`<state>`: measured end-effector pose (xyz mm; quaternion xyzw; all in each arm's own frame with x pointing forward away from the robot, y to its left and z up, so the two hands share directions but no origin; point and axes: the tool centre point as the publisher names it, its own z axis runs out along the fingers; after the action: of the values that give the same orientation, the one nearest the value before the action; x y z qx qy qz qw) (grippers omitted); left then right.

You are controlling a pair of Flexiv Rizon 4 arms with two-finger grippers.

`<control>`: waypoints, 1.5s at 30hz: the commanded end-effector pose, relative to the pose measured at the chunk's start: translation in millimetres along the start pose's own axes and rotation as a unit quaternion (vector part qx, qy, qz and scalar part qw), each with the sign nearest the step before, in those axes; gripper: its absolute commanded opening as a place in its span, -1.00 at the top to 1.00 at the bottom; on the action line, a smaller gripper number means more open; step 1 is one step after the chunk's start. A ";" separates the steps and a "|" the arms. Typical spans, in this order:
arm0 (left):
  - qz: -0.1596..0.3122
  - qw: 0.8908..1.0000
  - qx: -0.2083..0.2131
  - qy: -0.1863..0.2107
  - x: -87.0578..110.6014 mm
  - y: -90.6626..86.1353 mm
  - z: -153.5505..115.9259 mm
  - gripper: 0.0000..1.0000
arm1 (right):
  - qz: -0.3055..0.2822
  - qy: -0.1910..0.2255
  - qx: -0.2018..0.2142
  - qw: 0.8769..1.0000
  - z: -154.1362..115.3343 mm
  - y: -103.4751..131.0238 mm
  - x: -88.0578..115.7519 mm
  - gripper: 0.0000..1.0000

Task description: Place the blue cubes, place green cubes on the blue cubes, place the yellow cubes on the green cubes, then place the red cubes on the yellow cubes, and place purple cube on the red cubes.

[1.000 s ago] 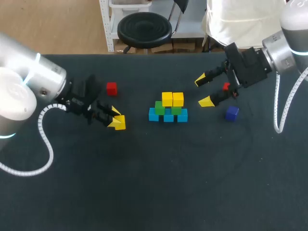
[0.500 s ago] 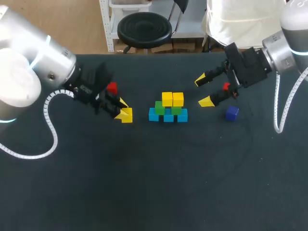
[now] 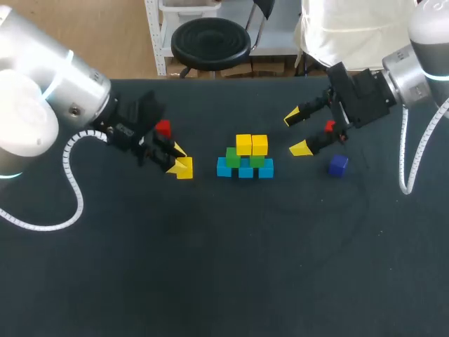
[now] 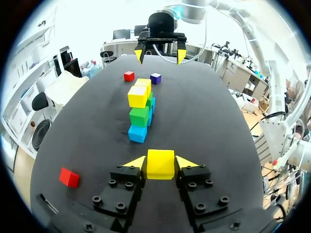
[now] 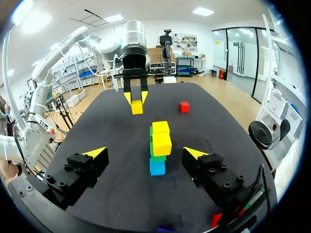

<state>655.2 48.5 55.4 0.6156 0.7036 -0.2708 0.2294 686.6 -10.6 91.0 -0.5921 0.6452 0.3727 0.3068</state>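
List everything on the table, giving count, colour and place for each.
blue cubes: three, light blue, a row at mid-table, the stack's bottom layer.
green cubes: two, green, on the blue cubes.
stacked yellow cubes: two, yellow, on the green cubes.
held yellow cube: one, yellow, in the left hand, left of the stack.
red cubes: two, red, one on the table by the left arm, the other by the right hand.
purple cube: one, purple, on the table right of the stack.
table: one, black.
left hand: shut on the held yellow cube.
right hand: open, right of the stack.
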 end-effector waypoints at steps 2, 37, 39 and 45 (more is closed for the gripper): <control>0.000 1.000 0.000 0.001 -0.2 -0.3 -0.5 1.00 | 0.000 0.000 0.001 1.000 -0.3 0.6 -0.2 -1.00; 0.047 0.998 -0.038 -0.021 -62.3 51.1 -4.9 1.00 | 0.000 0.000 0.001 1.000 -0.3 0.6 -0.2 -1.00; 0.047 0.998 -0.038 -0.021 -62.3 51.1 -4.9 1.00 | 0.000 0.000 0.001 1.000 -0.3 0.6 -0.2 -1.00; 0.049 0.998 -0.038 -0.022 -65.2 52.8 -4.7 1.00 | 0.000 0.000 0.001 1.000 -0.3 0.6 -0.2 -1.00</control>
<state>713.9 10.7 95.0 0.6330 0.6780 -0.2457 0.2816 686.6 -10.6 91.0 -0.5921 0.6452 0.3727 0.3068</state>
